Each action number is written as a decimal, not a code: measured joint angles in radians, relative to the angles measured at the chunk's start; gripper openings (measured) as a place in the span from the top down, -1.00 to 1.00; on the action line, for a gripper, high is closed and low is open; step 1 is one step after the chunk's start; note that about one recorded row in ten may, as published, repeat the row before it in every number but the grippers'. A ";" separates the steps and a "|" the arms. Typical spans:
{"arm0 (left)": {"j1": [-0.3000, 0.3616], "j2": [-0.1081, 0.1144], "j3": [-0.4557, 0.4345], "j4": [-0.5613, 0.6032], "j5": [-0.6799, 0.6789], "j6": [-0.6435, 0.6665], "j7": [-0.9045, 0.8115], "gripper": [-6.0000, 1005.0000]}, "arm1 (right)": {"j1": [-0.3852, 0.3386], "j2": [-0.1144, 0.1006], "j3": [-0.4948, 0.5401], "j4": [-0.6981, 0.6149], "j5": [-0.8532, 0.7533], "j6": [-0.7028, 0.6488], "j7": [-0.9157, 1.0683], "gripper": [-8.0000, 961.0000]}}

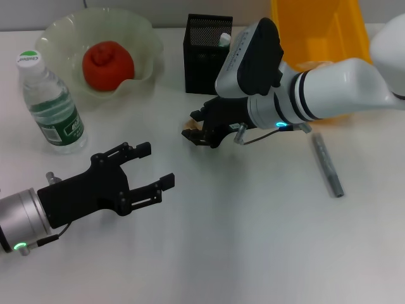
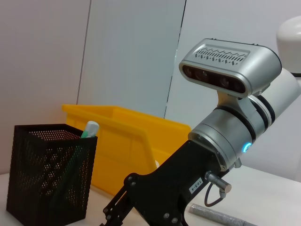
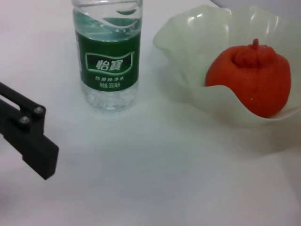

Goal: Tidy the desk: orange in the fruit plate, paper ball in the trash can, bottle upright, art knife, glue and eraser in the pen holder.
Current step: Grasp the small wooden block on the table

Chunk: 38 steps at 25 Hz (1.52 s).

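Note:
The orange lies in the pale green fruit plate, also in the right wrist view with the plate. The bottle stands upright to the plate's left. The black mesh pen holder holds a white-capped green glue stick. My right gripper hovers low in front of the holder, part open at a small tan eraser. The grey art knife lies on the table at the right. My left gripper is open and empty at the front left. The paper ball is out of view.
The yellow trash can stands at the back right, behind my right arm; its inside shows in part. In the left wrist view it is behind the pen holder. The white table stretches to the front.

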 joint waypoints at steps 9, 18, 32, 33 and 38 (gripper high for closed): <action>0.000 0.000 0.000 0.000 0.000 0.000 0.002 -0.63 | -0.001 0.000 0.000 0.005 0.011 0.006 0.006 0.13; -0.002 0.000 0.000 0.000 0.000 0.003 0.003 -0.63 | -0.002 0.000 -0.027 0.007 0.012 0.008 0.020 0.13; -0.006 0.000 0.000 -0.001 -0.001 0.003 0.014 -0.63 | -0.003 0.000 -0.027 0.006 0.012 0.019 0.025 0.23; -0.006 0.000 0.000 -0.002 -0.002 0.003 0.014 -0.63 | -0.004 0.000 -0.026 0.006 0.012 0.021 0.025 0.26; -0.006 0.000 0.000 -0.002 -0.003 0.006 0.014 -0.63 | -0.013 0.000 -0.016 -0.008 0.012 0.025 0.025 0.43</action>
